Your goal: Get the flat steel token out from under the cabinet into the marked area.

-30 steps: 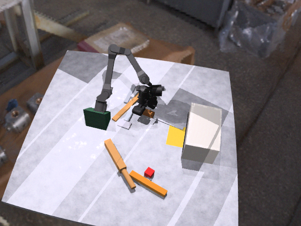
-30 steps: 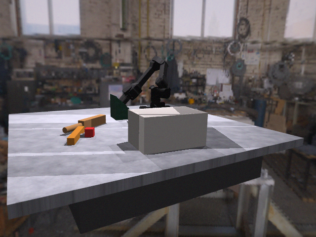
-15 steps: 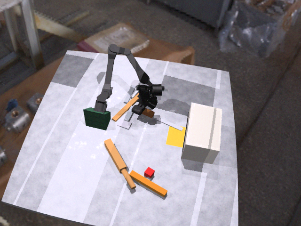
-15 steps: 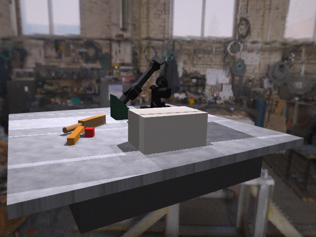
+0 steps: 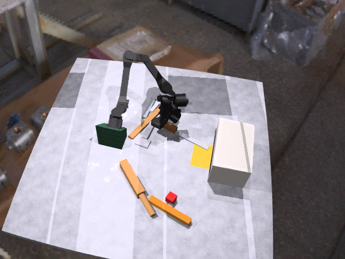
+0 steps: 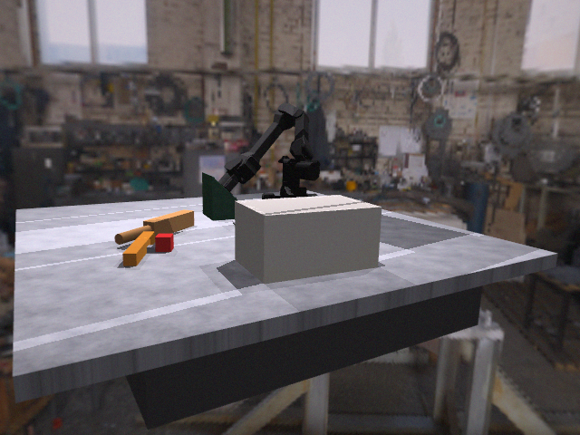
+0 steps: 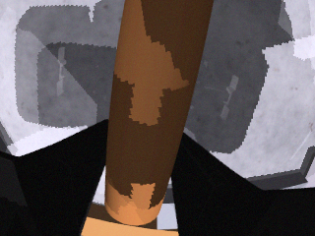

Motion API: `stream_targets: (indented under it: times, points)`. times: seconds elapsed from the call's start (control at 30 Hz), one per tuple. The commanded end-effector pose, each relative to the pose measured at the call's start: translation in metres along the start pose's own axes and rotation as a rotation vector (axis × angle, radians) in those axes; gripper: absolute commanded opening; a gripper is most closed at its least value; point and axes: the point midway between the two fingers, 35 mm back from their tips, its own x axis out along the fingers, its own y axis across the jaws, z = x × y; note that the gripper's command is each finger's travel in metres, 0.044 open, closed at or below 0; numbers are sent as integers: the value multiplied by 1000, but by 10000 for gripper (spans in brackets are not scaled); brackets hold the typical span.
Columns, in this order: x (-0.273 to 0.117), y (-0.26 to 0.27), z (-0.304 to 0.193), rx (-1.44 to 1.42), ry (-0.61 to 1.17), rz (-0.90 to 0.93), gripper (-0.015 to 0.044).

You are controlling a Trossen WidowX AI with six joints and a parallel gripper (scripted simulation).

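Observation:
My gripper (image 5: 165, 124) (image 7: 142, 133) is shut on the round orange-brown handle (image 5: 170, 128) (image 7: 150, 98) of a tool, left of the cabinet in the top view. The tool's thin grey rod (image 5: 191, 140) runs from the handle toward the cabinet and ends in a small flat tip (image 5: 206, 147) over the upper edge of the yellow marked area (image 5: 200, 158). The tip's exact height is unclear. The cream cabinet (image 5: 232, 147) (image 6: 321, 241) stands right beside the yellow area. The steel token is not visible; the vent slots are not readable from these views.
An orange bar (image 5: 143, 123) and flat grey pieces (image 5: 143, 143) lie left of the gripper. A green block (image 5: 111, 137) (image 6: 217, 201) stands at the arm's base. A wooden paddle-like piece (image 5: 132, 178) (image 6: 175, 221), another orange bar (image 5: 170, 210) (image 6: 136, 250) and a red cube (image 5: 171, 197) (image 6: 164, 242) lie nearer the front.

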Motion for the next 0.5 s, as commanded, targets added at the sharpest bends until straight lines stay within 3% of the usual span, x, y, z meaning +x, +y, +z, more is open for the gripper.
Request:
stream_targets:
  times: [0.0,0.47]
  points:
    - [-2,9,-2,2,-1,5,0]
    - [-3,26,-6,16,0,7,0]
